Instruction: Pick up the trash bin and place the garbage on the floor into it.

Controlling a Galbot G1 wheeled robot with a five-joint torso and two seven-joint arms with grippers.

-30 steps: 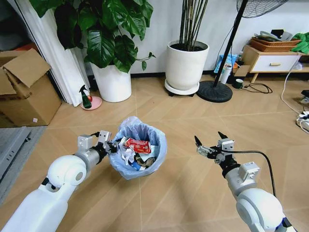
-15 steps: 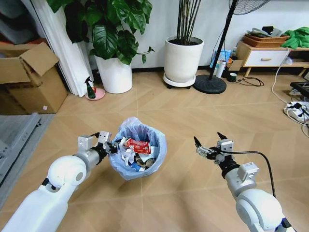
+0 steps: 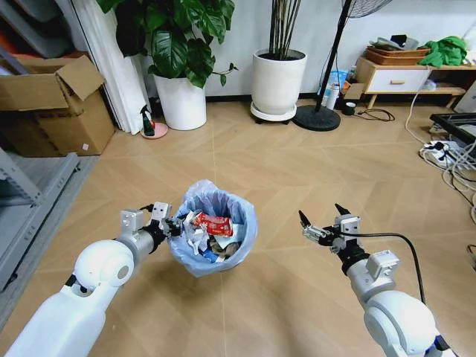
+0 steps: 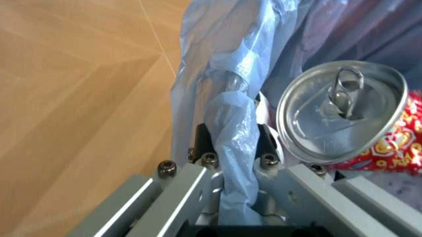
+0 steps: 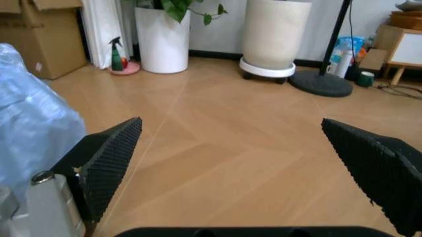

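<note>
The small round black trash bin (image 3: 212, 236), lined with a crinkly translucent light-blue plastic bag (image 3: 243, 216), hangs above the light tan chevron-plank wood-look floor (image 3: 297, 163) in front of the robot, held at its left rim by the left gripper (image 3: 166, 222); in the left wrist view the fingers (image 4: 197, 182) are closed tight on a bunched fold of the blue bag (image 4: 231, 128) at the bin's edge, pinching liner and rim together. Inside the bin lies the garbage: a crushed red drink can (image 3: 213, 224) with its silver pull-tab top (image 4: 339, 111) just beside the gripped rim, crumpled white paper wads (image 3: 196, 238) under it, and a scrap of blue packet (image 3: 209, 256) lower down. The right gripper (image 3: 321, 224) hovers to the right of the bin, well apart from it, above bare floor; its two black ribbed fingers (image 5: 108, 165) are spread wide with nothing between them. At the far edge of the floor, along the wall, stand a white plant pot with a broad-leaved green plant (image 3: 183, 103), a second wide white pot on a wheeled base (image 3: 278, 80), and the round black base of a floor fan (image 3: 316, 117); a brown cardboard box (image 3: 56, 104) sits at the far left, and a low white-fronted wooden cabinet (image 3: 398, 76) at the far right corner.
</note>
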